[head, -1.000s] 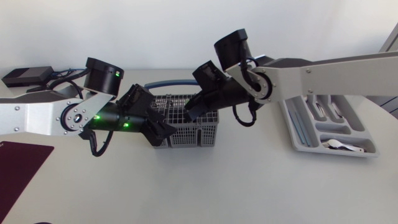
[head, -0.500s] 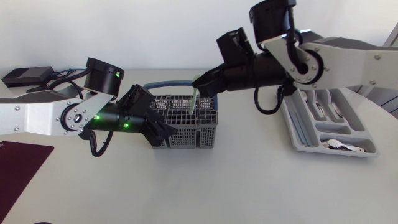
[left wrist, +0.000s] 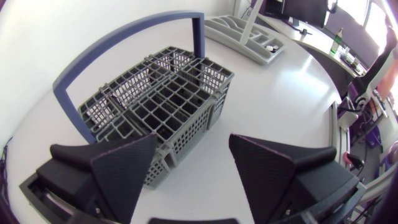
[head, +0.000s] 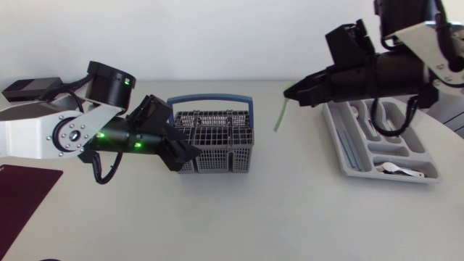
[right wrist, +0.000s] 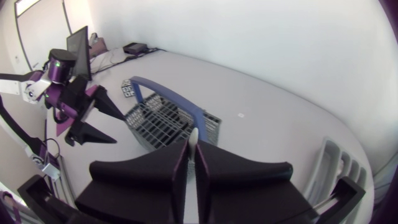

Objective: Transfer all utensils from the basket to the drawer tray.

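Note:
The grey wire basket with a blue handle stands mid-table. My left gripper is open at its front left corner. In the left wrist view that corner of the basket lies between the spread fingers. My right gripper hangs above the table between basket and grey drawer tray, shut on a slim pale green utensil that dangles below it. In the right wrist view the utensil's tip shows between the closed fingers, with the basket beyond.
The tray holds several pieces of cutlery, among them a white spoon in its front compartment. A dark red mat lies at the front left. A black box sits at the back left.
My right arm has lifted the green utensil out of the basket and carried it right, toward the tray. My left arm has drawn back slightly to the left.

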You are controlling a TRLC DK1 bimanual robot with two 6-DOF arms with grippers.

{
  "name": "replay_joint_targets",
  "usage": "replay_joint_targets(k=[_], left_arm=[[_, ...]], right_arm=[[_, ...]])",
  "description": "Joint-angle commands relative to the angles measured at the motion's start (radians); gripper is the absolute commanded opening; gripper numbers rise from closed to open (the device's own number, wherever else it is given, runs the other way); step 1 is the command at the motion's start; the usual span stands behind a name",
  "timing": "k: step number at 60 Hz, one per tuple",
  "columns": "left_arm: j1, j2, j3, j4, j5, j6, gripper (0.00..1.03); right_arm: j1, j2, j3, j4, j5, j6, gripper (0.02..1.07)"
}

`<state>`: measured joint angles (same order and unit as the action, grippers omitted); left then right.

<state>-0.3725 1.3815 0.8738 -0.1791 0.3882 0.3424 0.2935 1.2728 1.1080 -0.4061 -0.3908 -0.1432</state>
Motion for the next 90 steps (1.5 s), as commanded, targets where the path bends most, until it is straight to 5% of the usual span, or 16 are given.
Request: replay_joint_targets(k=[1, 16, 38, 59, 74, 81, 90], left_arm=[[0.014, -0.030, -0.030, -0.020, 0.009, 0.026, 0.80], [0.012, -0.070, -0.042, -0.046, 0.009, 0.026, 0.80], [0.012, -0.113, -0.045, -0.083, 0.006, 0.023, 0.80], [0.038, -0.153, -0.065, -0.103, 0.001, 0.027, 0.80], [0.067, -0.156, -0.078, -0.103, 0.001, 0.037, 0.80], [0.098, -0.159, -0.078, -0.106, 0.001, 0.040, 0.80], [0.141, -0.162, -0.078, -0.120, 0.001, 0.060, 0.80]], right_arm=[[-0.060, -0.049, -0.050, -0.063, 0.038, -0.084, 0.10], [-0.355, -0.130, -0.175, -0.137, 0.122, -0.326, 0.10], [-0.720, -0.070, -0.356, 0.150, 0.216, -0.682, 0.11], [-0.878, 0.201, -0.370, 0.426, 0.236, -0.820, 0.11], [-0.878, 0.289, -0.390, 0.480, 0.242, -0.842, 0.13], [-0.867, 0.281, -0.418, 0.492, 0.253, -0.842, 0.42], [-0.855, 0.247, -0.448, 0.487, 0.259, -0.843, 0.66]])
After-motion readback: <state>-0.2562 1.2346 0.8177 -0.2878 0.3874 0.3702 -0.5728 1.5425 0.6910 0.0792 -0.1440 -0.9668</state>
